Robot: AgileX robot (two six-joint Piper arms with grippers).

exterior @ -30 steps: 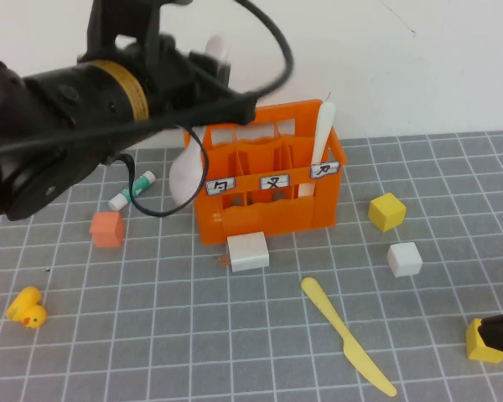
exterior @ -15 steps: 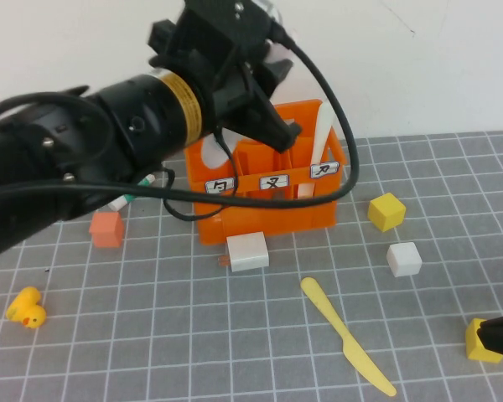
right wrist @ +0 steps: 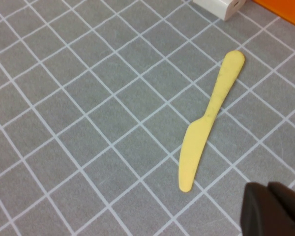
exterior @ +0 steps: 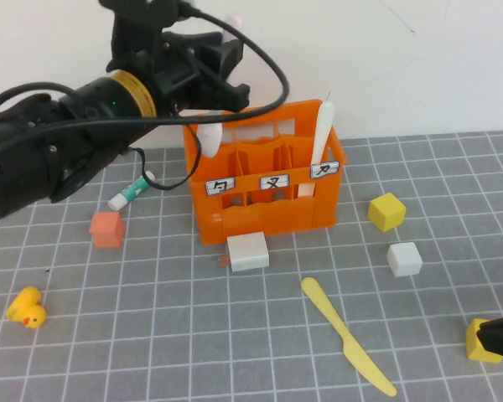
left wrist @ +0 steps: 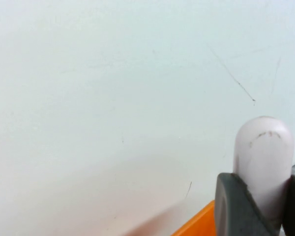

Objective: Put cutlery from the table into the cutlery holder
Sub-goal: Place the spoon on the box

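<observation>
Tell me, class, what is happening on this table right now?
The left claw, above the left end of the orange cutlery holder, grips a pale pink spoon and holds it over the left compartment. A white knife already stands in the right compartment. The yellow knife lies on the grey table in front. The right claw is shut at the table's near right corner.

high: raised, near side, angled down over bench (exterior: 151,335) | left wrist: close, faces far wall | right wrist: close, looks down; shares yellow knife (right wrist: 206,120) with high
</observation>
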